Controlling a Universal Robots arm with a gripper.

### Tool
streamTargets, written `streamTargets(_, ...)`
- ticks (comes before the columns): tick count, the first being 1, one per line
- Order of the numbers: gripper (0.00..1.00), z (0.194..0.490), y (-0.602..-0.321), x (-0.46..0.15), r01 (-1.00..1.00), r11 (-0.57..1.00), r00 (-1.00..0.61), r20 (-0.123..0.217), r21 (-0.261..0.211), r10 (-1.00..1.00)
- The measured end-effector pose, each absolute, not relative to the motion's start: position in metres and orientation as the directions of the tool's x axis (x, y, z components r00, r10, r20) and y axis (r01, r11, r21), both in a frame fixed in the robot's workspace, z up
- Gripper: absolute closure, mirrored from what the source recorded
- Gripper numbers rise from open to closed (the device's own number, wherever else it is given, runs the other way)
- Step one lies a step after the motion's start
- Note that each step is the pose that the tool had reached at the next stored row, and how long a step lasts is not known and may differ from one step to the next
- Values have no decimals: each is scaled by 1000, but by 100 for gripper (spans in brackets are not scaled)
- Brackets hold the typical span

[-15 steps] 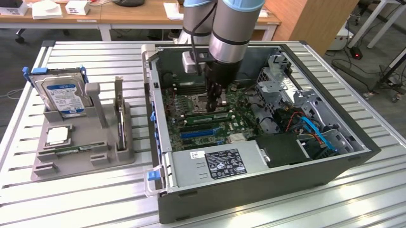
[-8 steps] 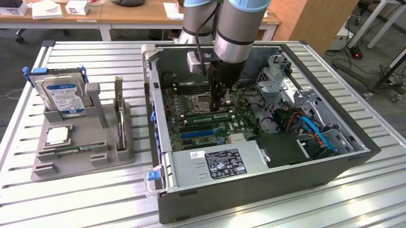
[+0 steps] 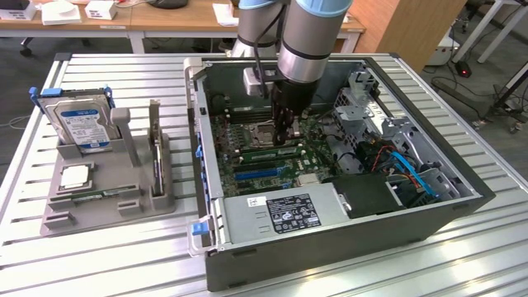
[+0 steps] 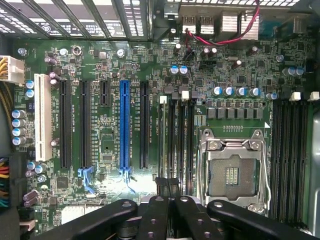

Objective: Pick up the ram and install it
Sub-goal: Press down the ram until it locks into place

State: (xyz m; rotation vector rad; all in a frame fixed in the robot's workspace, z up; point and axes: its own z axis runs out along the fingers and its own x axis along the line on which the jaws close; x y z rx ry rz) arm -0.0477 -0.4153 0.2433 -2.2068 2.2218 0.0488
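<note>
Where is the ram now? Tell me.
In the exterior view the ram stands on edge inside the case, right under the tip of the shut gripper and beside the CPU socket.

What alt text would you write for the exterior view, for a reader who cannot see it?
A robot arm reaches down into an open computer case on a slatted metal table, its tool low over the motherboard beside the RAM. On the exterior view's left, a grey holder carries a blue-labelled hard drive.

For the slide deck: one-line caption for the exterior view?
Shut gripper lowered into the open PC case over the motherboard; hard drive in the holder beside it.
</note>
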Motion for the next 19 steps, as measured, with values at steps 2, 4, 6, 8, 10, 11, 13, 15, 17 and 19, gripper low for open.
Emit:
streamTargets(2,91,243,-415,-48,-1000,7,-7,-29,15,-1000)
streamTargets(4,91,243,-415,-48,-1000,7,-7,-29,15,-1000)
streamTargets(6,91,243,-415,-47,-1000,6,-7,-29,15,-1000)
streamTargets(8,91,243,-415,-46,-1000,6,-7,-29,15,-1000)
streamTargets(10,91,243,-415,-46,-1000,7,-7,-30,15,-1000)
streamTargets(11,91,242,-415,-46,-1000,7,-7,-30,15,-1000)
streamTargets(13,91,241,-415,-46,-1000,7,-7,-30,15,-1000)
streamTargets(15,91,240,-415,-46,-1000,7,-7,-30,15,-1000)
streamTargets(17,91,240,-415,-46,-1000,7,-7,-29,15,-1000)
streamTargets(19,91,240,-415,-46,-1000,7,-7,-30,15,-1000)
